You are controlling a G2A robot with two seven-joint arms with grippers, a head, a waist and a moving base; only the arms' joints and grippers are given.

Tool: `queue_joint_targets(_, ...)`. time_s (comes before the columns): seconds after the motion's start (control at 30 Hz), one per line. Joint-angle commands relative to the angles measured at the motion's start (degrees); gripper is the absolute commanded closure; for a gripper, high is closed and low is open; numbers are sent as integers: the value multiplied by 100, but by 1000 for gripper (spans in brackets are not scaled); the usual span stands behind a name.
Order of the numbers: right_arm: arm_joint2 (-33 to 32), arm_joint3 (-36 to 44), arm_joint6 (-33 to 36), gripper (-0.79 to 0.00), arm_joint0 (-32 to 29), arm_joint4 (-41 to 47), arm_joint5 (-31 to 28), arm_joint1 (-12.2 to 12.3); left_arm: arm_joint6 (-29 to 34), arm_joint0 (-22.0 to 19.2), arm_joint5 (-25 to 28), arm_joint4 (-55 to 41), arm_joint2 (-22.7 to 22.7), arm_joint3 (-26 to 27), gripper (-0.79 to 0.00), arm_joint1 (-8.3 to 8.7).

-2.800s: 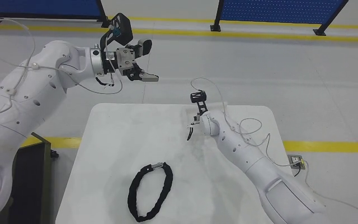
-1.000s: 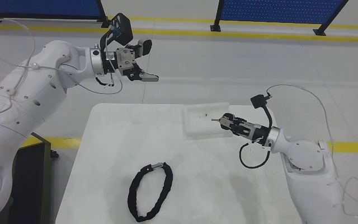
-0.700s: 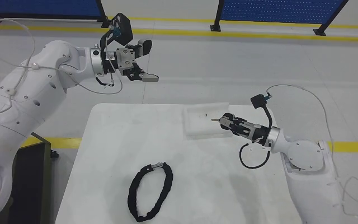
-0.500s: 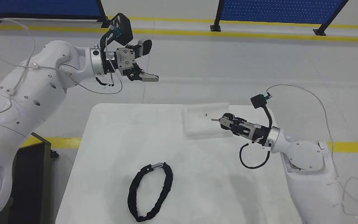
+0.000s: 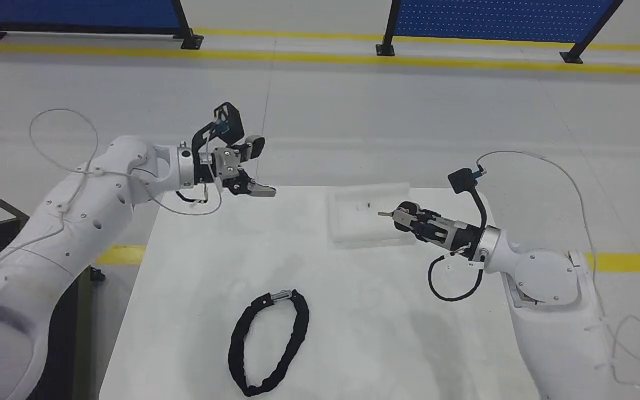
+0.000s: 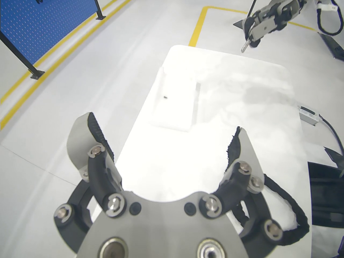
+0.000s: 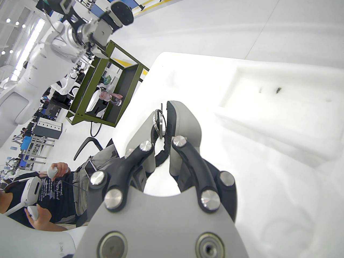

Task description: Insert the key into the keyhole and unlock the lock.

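The right gripper is clamped tight on the key, whose ring end is pinched flat in its grip. A thin metal part pokes out past the tips, a hold that looks meant to leave the working end free for insertion. It hangs above the right part of a shallow white tray at the far side of the table. The left gripper is spread wide and holds nothing. It hovers by the table's far left edge, probably poised to steady the lock. The lock, a chain in a black sleeve curled into 1 loop with its metal head at the far end, lies at the near left, well apart from both grippers. Its keyhole is too small to make out.
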State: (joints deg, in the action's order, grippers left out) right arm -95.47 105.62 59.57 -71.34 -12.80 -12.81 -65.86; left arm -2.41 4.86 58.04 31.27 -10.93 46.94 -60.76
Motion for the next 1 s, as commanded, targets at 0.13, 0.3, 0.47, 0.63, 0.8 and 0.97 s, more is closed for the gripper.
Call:
queue_joint_targets(0.13,0,0,0,0,0,0,0,0,-34,481,-4,225,70,-12,-785,11)
queue_joint_targets(0.3,0,0,0,0,0,0,0,0,136,743,-4,191,119,-100,-785,-49)
queue_joint_targets(0.47,0,0,0,0,0,0,0,0,503,912,-4,393,119,52,-785,-93)
queue_joint_targets(0.63,0,0,0,0,0,0,0,0,801,986,-4,449,119,138,-785,-103)
queue_joint_targets(0.8,0,0,0,0,0,0,0,0,801,986,-4,449,119,138,-785,-103)
queue_joint_targets(0.97,0,0,0,0,0,0,0,0,801,986,-4,449,119,138,-785,-103)
